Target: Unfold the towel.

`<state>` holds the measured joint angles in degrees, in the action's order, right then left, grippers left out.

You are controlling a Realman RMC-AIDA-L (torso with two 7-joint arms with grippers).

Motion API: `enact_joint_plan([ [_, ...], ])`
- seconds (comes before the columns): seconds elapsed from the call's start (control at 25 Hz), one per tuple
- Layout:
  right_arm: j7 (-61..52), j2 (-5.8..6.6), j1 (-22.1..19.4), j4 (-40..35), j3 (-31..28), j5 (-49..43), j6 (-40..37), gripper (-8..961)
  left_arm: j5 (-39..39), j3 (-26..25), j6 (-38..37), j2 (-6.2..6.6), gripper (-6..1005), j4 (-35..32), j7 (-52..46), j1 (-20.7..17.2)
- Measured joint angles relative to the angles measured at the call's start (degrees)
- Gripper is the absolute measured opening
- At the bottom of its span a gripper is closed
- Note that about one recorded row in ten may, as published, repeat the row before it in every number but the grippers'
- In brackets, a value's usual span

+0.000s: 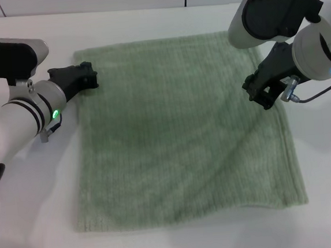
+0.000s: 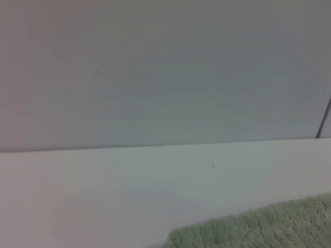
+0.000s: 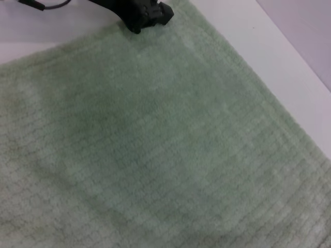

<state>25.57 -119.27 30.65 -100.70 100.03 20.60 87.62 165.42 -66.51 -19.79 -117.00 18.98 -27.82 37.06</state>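
The pale sage-green towel (image 1: 180, 128) lies spread flat on the white table, roughly square, with no fold showing. My left gripper (image 1: 85, 76) is at the towel's far left corner, low over its edge. It also shows in the right wrist view (image 3: 147, 13), at that corner. My right gripper (image 1: 261, 95) hangs over the towel's right edge, a little beyond the middle. The left wrist view shows only a corner of the towel (image 2: 269, 227). The right wrist view shows a broad stretch of the towel (image 3: 155, 139).
The white table (image 1: 35, 228) runs around the towel on all sides. A pale wall (image 2: 155, 67) rises behind the table's far edge. A thin cable (image 1: 316, 94) hangs by my right wrist.
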Motion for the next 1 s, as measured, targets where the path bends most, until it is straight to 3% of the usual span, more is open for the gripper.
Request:
enact_joint_plan([
  [0.48,-0.01,-0.08,-0.36,-0.81,0.34,0.12,-0.95,92,-0.01,0.09,-2.10,0.01,-2,-0.26,1.41,0.97],
  [0.68,-0.31,-0.25,-1.34,-0.31,-0.07,0.29,-8.60,127,0.00,-2.02,-18.44,-0.56,-2,0.06,5.49,-2.39],
  [0.8,-0.38,-0.44,-2.97,0.47,-1.08,0.83,-19.46,148,0.00,-2.81,-31.75,-0.81,2,0.37,6.60,-6.20],
  [1.0,0.41,-0.55,-4.36,2.08,-0.38,2.04,-29.69,182,-0.01,-2.79,-43.30,-0.60,20,0.39,5.71,-9.95],
])
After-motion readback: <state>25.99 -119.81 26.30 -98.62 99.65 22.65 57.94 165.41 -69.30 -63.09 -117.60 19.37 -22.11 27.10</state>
